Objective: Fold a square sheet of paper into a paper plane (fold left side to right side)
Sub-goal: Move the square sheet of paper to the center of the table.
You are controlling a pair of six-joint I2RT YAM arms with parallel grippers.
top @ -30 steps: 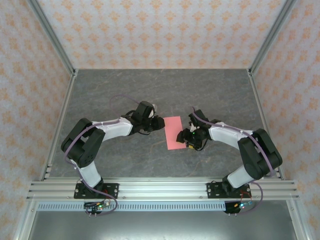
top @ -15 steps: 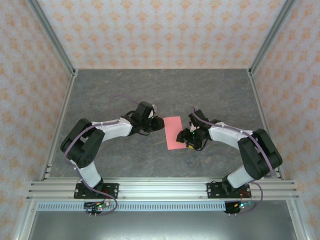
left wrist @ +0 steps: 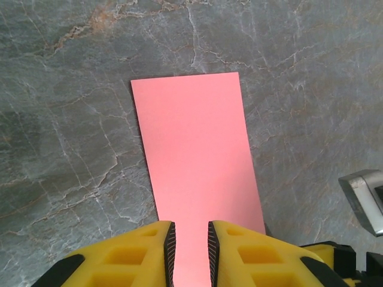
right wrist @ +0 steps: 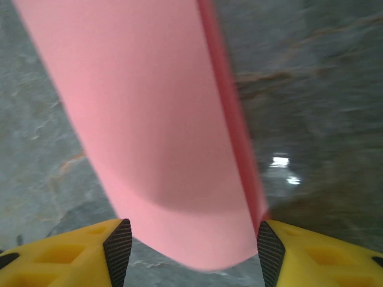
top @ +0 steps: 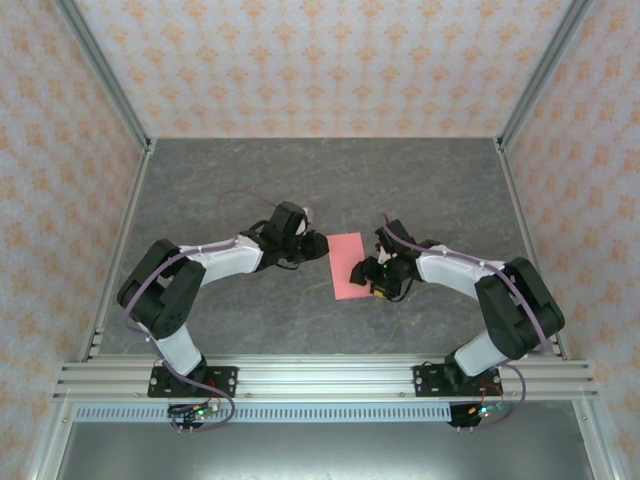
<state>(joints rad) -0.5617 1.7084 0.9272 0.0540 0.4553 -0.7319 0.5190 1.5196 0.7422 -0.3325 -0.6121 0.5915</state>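
The square sheet of paper [top: 348,265] lies on the table as a pink-red rectangle, folded in half, between the two arms. My left gripper [top: 320,244] sits at its upper left edge. In the left wrist view the paper [left wrist: 194,143] lies flat and runs under my left gripper [left wrist: 191,239], whose jaws stand a narrow gap apart above it. My right gripper [top: 362,272] is at the paper's right edge. In the right wrist view the paper [right wrist: 149,119] bulges upward with a darker edge on its right, and its near end lies between the wide-open fingers of my right gripper [right wrist: 190,239].
The dark grey marbled tabletop [top: 250,180] extends all round the paper. Metal frame posts [top: 110,85] and patterned walls close in the sides and back. A grey metal part [left wrist: 365,197] of the other arm shows at the right of the left wrist view.
Both grippers have shifted very slightly at the paper's edges. The paper stays in the same place.
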